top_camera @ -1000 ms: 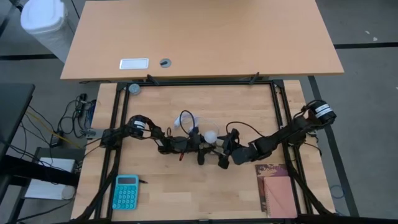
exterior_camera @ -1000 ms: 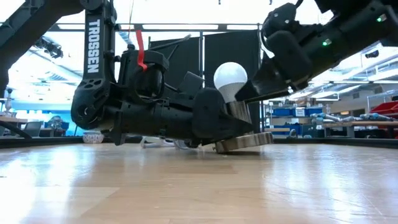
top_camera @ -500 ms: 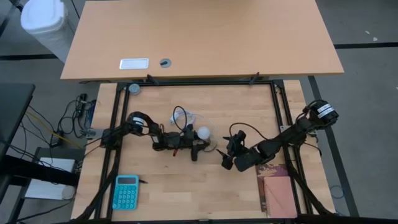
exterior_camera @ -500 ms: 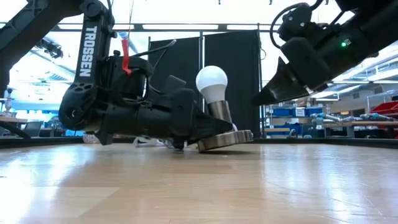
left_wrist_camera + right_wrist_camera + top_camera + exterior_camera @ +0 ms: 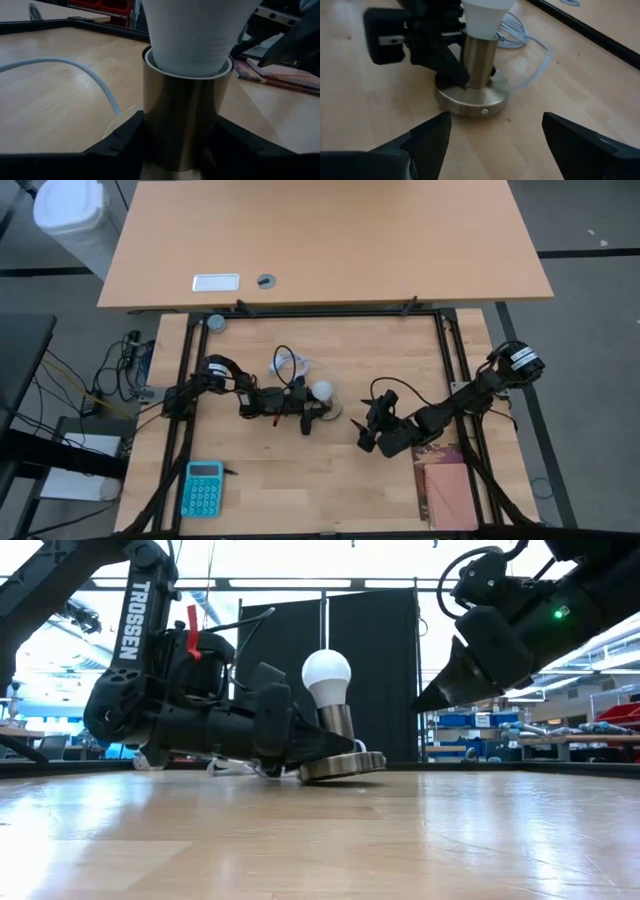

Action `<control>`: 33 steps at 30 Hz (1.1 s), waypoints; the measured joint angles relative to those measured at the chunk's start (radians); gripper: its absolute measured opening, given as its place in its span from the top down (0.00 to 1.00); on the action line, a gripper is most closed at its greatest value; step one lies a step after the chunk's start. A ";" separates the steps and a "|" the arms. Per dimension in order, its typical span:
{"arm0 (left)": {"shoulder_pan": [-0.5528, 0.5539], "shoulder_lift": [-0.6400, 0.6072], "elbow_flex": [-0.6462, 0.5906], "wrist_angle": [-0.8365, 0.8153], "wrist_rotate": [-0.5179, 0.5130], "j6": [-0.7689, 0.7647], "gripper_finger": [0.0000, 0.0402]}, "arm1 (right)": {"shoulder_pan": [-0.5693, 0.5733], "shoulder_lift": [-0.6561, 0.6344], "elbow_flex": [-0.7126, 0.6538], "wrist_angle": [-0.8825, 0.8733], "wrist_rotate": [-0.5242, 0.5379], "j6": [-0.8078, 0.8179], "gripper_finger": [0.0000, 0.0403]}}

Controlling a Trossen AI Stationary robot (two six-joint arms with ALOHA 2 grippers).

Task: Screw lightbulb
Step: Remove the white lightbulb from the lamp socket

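Left pincer (image 5: 312, 412) lies low on the bench (image 5: 300, 470), its two dark fingers (image 5: 125, 142) clamped on either side of the brass-coloured tube of the lamp holder (image 5: 337, 725). Grip is on the metal tube, not on the glass. Round silvery base of the holder (image 5: 343, 765) sits tilted, one edge lifted off the wood, as the low view shows.

Lightbulb (image 5: 327, 675) stands upright in the top of that tube, white globe up, narrow end down inside the rim. In the left wrist view the white neck of the bulb (image 5: 192, 35) fills the tube's mouth. From above, the bulb (image 5: 322, 390) shows as a white dot near the middle of the bench, just past the left pincer's tips.

Right pincer (image 5: 368, 432) hangs clear of the bulb, off to its right and nearer the front edge, raised above the wood. Fingers (image 5: 427, 137) spread wide, nothing between them; they point toward the holder.

White cable (image 5: 292, 364) loops behind the holder. Teal calculator (image 5: 203, 487) near the front left corner. Reddish booklet (image 5: 447, 485) at front right, beside the right arm. Second, larger wooden bench (image 5: 320, 240) beyond, with a white tray (image 5: 215, 282) on it.
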 joint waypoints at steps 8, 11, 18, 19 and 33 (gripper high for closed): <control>-0.002 0.003 0.019 -0.005 0.085 0.068 0.51 | -0.004 0.000 0.001 0.081 -0.062 -0.014 0.23; -0.003 0.003 0.019 -0.006 0.123 0.074 0.51 | -0.004 0.000 0.001 0.079 -0.077 -0.001 0.23; -0.005 0.002 0.021 -0.017 0.184 0.053 0.51 | 0.021 0.000 0.001 0.082 -0.075 0.050 0.23; -0.005 0.001 0.022 -0.027 0.185 0.053 0.51 | 0.024 0.000 0.001 0.088 -0.069 0.050 0.23; -0.019 0.001 0.022 -0.027 0.181 0.077 0.39 | 0.030 0.001 0.001 0.122 -0.044 0.020 0.23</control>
